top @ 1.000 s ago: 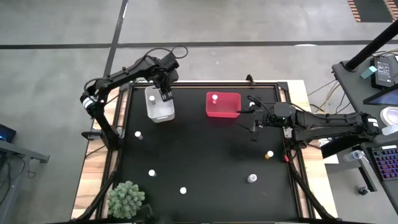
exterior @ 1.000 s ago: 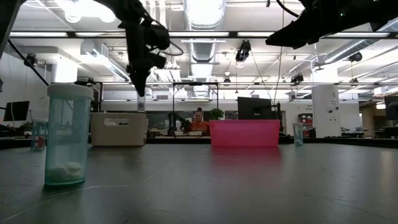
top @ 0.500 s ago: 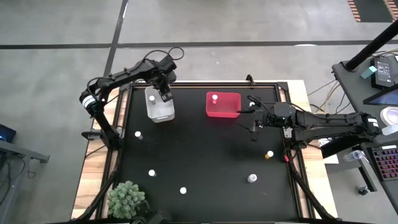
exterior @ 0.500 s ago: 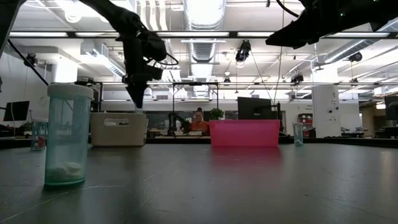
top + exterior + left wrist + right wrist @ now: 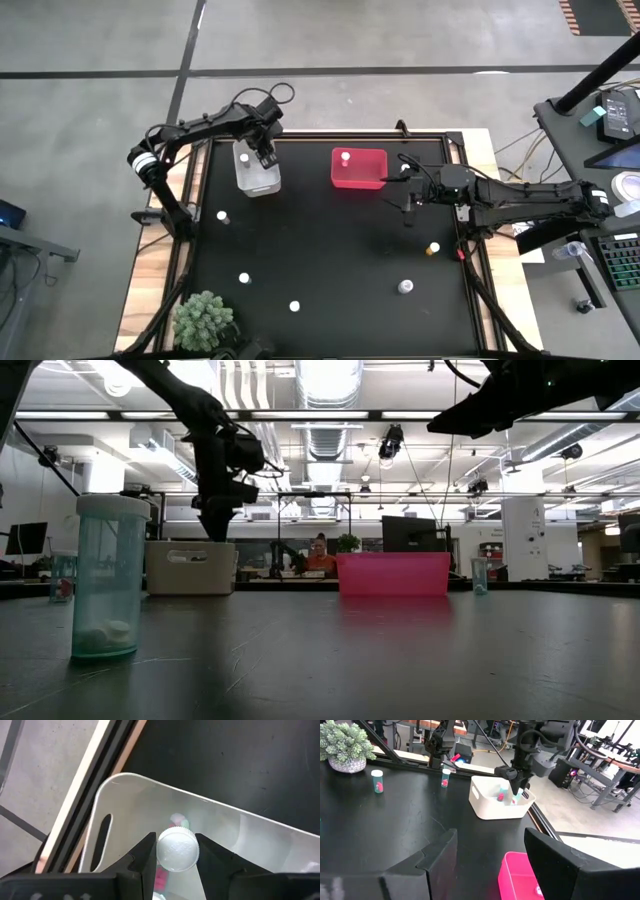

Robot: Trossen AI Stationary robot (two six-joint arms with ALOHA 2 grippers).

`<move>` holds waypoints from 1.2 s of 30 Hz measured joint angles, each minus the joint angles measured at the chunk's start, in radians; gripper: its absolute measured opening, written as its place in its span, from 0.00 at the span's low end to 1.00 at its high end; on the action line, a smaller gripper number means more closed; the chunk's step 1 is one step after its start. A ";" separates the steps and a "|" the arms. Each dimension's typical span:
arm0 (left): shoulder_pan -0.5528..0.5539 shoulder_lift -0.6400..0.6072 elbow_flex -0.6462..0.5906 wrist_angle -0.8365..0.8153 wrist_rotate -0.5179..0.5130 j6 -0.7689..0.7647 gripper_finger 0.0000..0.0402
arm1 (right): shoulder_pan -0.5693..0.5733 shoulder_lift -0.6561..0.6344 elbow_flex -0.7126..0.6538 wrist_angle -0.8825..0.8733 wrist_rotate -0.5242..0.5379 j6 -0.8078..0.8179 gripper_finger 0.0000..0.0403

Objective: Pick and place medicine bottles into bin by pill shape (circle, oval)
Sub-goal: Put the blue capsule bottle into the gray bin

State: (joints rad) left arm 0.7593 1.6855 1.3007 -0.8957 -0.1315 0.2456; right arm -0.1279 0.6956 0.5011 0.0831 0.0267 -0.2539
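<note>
My left gripper (image 5: 265,157) stands over the whitish bin (image 5: 258,168) at the table's far left, pointing down, shut on a medicine bottle with a white cap (image 5: 177,851). In the low view its fingertips (image 5: 218,530) reach the bin's rim (image 5: 190,544). Another pill bottle lies in that bin (image 5: 176,820). The red bin (image 5: 358,168) holds one white-capped bottle (image 5: 345,157). Several more bottles stand upright on the black tabletop (image 5: 244,279). My right gripper (image 5: 408,195) waits open at the right, level, near the red bin. My left gripper pinches the bottle by the sides of its round white cap (image 5: 177,851), one finger (image 5: 145,857) on each side. The fingers come from above, pointing down. The bottle hangs upright below them, inside the whitish bin's walls (image 5: 500,800); whether its base touches the bin's floor is hidden.
A green spiky plant (image 5: 203,320) sits at the near left corner. Loose bottles stand at the left (image 5: 222,215), the near middle (image 5: 294,306) and the near right (image 5: 405,287), (image 5: 434,248). One bottle (image 5: 108,578) stands close before the low camera. The table's middle is bare black surface.
My left gripper has sunk straight down toward the whitish bin with the bottle still between its fingers; in the low view its tips have dropped from well above the bin to its rim. My right arm has kept still.
</note>
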 joint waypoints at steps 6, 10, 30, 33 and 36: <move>0.001 0.000 -0.020 0.050 0.000 -0.001 0.25 | 0.000 0.000 0.000 0.000 0.000 0.000 0.56; 0.001 0.000 -0.041 0.082 -0.002 -0.001 0.25 | 0.000 0.000 0.000 0.000 0.000 0.001 0.56; 0.007 0.017 -0.071 0.146 -0.076 0.001 0.25 | 0.000 0.000 0.000 0.000 0.000 0.000 0.56; 0.007 0.023 -0.071 0.149 -0.075 0.001 0.25 | 0.000 0.000 0.000 0.000 0.000 0.000 0.56; 0.007 0.027 -0.071 0.149 -0.075 0.001 0.25 | 0.000 0.000 0.000 0.000 0.000 0.000 0.56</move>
State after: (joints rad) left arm 0.7666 1.7125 1.2301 -0.7467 -0.2070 0.2470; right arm -0.1276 0.6956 0.5011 0.0830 0.0269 -0.2539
